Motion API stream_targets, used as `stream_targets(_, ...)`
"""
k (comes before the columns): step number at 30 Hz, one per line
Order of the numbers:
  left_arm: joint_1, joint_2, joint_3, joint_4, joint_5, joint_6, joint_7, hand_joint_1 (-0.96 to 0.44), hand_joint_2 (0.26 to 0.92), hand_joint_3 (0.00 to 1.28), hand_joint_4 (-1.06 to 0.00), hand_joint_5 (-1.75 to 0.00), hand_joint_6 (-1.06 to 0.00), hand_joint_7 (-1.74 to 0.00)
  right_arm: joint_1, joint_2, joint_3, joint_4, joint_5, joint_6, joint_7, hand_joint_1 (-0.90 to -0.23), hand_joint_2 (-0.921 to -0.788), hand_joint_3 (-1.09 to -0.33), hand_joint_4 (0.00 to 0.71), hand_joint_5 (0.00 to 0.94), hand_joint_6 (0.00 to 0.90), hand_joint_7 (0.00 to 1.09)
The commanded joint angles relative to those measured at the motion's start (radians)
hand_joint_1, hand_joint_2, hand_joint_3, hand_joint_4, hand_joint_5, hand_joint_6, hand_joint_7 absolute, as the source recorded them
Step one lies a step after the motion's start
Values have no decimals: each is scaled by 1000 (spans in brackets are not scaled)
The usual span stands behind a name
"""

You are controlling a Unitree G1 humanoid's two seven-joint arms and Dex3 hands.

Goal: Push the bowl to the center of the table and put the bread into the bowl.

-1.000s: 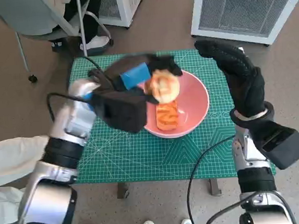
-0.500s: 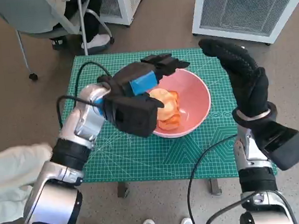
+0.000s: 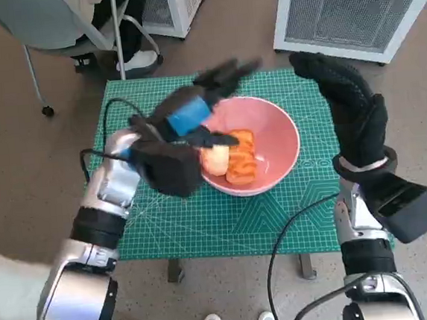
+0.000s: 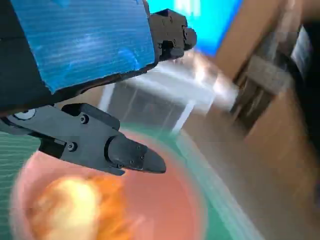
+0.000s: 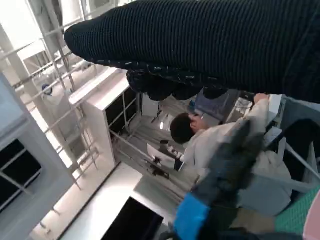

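In the head view, the pink bowl (image 3: 261, 152) sits near the middle of the green cutting mat (image 3: 204, 221) that covers the table. The bread (image 3: 232, 158) lies inside the bowl, on the robot's left half of it. The left hand (image 3: 194, 113) hovers over the bowl's left rim with its fingers spread apart and nothing held (motion blur softens their outline). The right hand (image 3: 352, 114) stands raised just beside the bowl's right side, fingers extended and empty. The mat carries a printed grid, but no writing on it can be read.

In the left wrist view, the black fingers (image 4: 115, 147) are parted above the blurred bowl (image 4: 170, 200), with the bread (image 4: 70, 210) below them, untouched.

In the right wrist view, the glove (image 5: 210, 45) spans the top; a seated person (image 5: 220, 145) shows beyond, and the left hand (image 5: 215, 190) appears blurred.
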Motion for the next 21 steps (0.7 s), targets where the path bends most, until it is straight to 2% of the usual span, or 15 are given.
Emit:
stream_targets(1, 77, -48, 92, -54, -106, -86, 74, -338, 921, 137, -209, -64, -285, -141, -7, 1, 4, -33, -30, 23, -33, -552, -921, -782, 293, 90, -1, 683)
stream_targets(8, 181, -144, 179, -251, -260, -134, 130, -279, 921, 245, -278, -42, -286, -124, -32, 9, 9, -93, -67, 63, -91, -563, -921, -780, 298, 88, -1, 699)
stream_targets(15, 237, -196, 216, -342, -278, -201, 190, -259, 921, 337, -287, -31, -284, -137, -58, 23, 19, -140, -81, 109, -133, -597, -921, -777, 308, 86, -1, 728)
stream_targets(21, 263, -175, 221, -390, -326, -181, 139, -275, 921, 371, -286, -23, -283, -145, -77, 39, 31, -153, -79, 119, -144, -608, -921, -771, 314, 81, -1, 755)
